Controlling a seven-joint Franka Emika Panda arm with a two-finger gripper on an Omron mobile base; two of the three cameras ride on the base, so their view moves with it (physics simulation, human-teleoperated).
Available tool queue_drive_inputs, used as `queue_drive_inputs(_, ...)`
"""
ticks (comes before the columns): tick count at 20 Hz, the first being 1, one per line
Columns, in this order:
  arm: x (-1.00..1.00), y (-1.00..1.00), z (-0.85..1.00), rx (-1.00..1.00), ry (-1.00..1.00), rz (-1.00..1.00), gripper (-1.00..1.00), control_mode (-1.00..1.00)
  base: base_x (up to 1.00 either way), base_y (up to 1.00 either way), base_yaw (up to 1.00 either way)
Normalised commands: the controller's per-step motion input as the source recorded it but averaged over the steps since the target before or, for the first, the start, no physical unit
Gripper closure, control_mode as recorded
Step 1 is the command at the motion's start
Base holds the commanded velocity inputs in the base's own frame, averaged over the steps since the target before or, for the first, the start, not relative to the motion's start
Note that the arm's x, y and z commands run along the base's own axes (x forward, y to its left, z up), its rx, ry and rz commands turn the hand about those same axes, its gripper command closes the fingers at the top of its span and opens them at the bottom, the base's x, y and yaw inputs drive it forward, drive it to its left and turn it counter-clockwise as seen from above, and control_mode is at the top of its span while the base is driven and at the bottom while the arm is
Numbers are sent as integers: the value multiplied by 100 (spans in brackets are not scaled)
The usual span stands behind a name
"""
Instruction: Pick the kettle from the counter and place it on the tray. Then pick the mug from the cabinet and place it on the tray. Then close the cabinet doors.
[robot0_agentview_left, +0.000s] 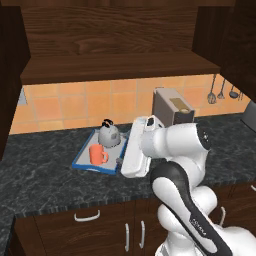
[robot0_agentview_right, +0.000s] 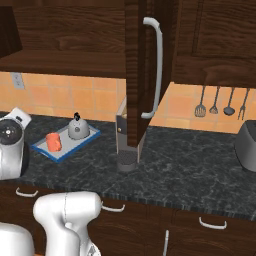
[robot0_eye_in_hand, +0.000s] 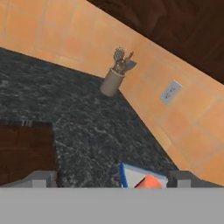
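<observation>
You have one mug (robot0_agentview_left: 98, 154) and one kettle (robot0_agentview_left: 108, 133) on the single blue-rimmed tray (robot0_agentview_left: 82, 161), mug to the left and nearer you, kettle behind it, all on the bench (robot0_agentview_left: 45, 172). The right base view adds four utensils (robot0_agentview_right: 221, 102) hanging on the tiled wall and one open cabinet door (robot0_agentview_right: 137, 75) with its bar handle. The hand view adds one utensil holder (robot0_eye_in_hand: 112, 81) and one wall socket (robot0_eye_in_hand: 170, 92); there your tool (robot0_eye_in_hand: 112, 178) stands spread, gripping nothing, over the tray's corner.

A coffee machine (robot0_agentview_left: 171, 106), hanging utensils (robot0_agentview_right: 220, 102) and a utensil holder (robot0_eye_in_hand: 113, 79) line the tiled wall.
</observation>
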Motion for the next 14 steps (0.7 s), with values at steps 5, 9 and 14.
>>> queue_drive_inputs(5, -52, 26, 45, 0, -13, 24, -100, -100, 0, 0, 0)
queue_drive_inputs(9, -56, 35, 41, 0, -26, 17, -100, -100, 0, 0, 0)
queue_drive_inputs(14, -65, 29, 44, 0, -35, 26, -100, -100, 0, 0, 0)
